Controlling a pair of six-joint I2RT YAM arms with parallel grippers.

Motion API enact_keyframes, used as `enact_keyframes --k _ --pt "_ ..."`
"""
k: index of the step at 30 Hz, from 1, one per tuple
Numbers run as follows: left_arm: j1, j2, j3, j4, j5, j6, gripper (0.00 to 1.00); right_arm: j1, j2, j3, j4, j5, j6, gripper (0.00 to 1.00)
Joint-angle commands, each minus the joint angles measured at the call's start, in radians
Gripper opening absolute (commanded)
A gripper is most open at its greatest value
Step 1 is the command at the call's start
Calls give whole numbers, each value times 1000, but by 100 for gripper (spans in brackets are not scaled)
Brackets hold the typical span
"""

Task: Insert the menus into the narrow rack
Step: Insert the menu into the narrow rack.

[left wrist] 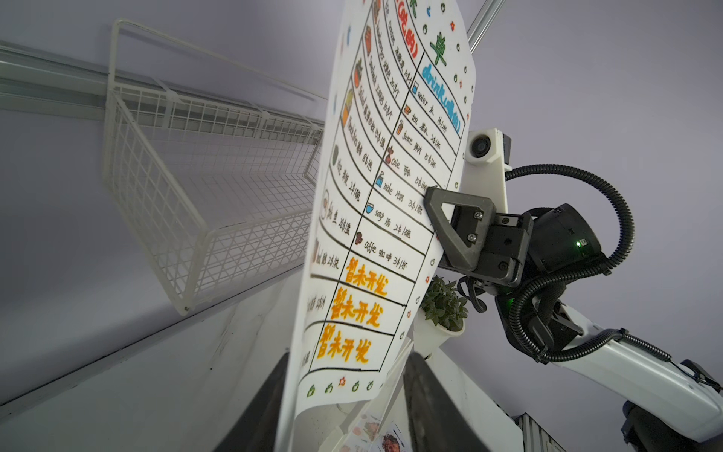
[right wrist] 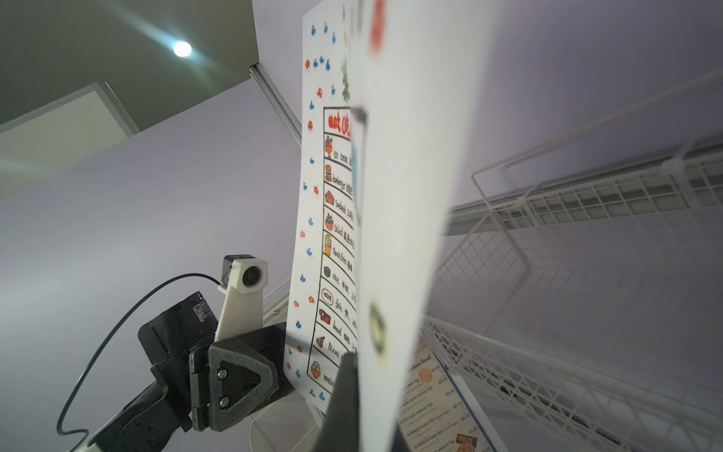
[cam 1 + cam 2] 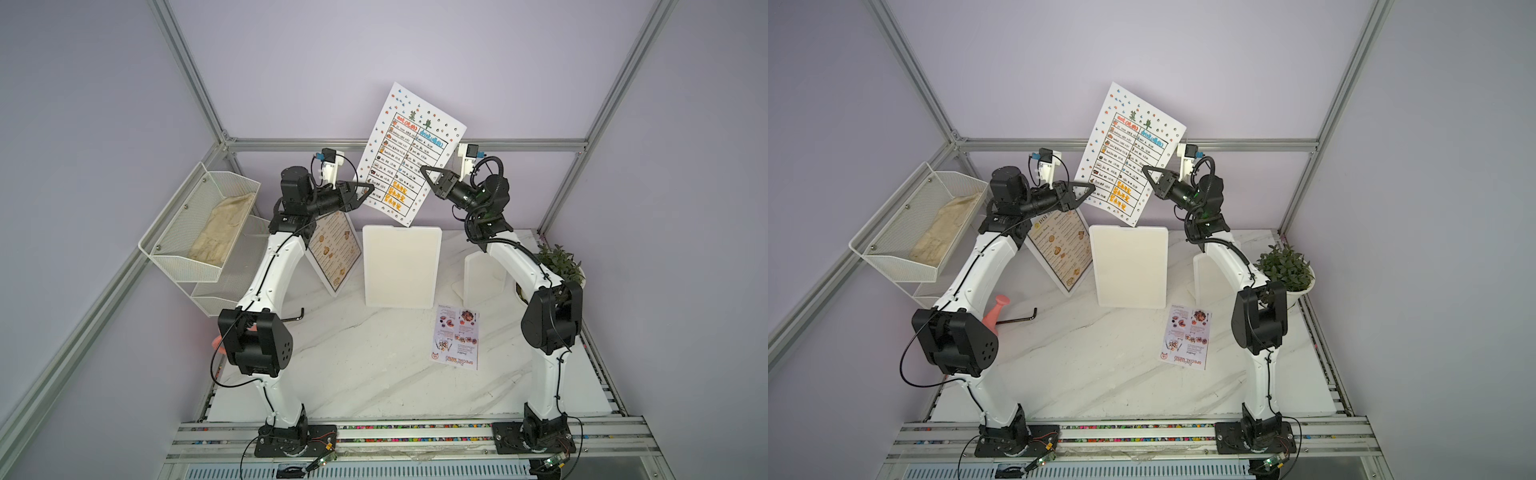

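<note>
The white menu with the grid table hangs tilted in the air at the back, shown in both top views. My right gripper is shut on its right edge, with a dark finger against the sheet in the right wrist view. My left gripper stands open at the sheet's lower left edge, and the curled corner lies loose between its fingers. The "DIM SUM INN" menu leans upright behind the left arm. The "SPECIAL MENU" leaflet lies flat on the table. The narrow white wire rack hangs on the wall rail beyond the sheet.
A white mesh basket holding a beige cloth hangs on the left wall. Two white boards stand upright mid-table. A potted plant sits at the right edge. An Allen key and a pink object lie near the left arm.
</note>
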Motion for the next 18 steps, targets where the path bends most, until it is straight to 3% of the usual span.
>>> enact_keyframes --k 1,18 --pt "7 2 62 45 14 -13 45 -4 12 -16 47 -3 24 0" --pt "8 16 67 53 16 -19 45 -4 38 -7 98 -2 44 0"
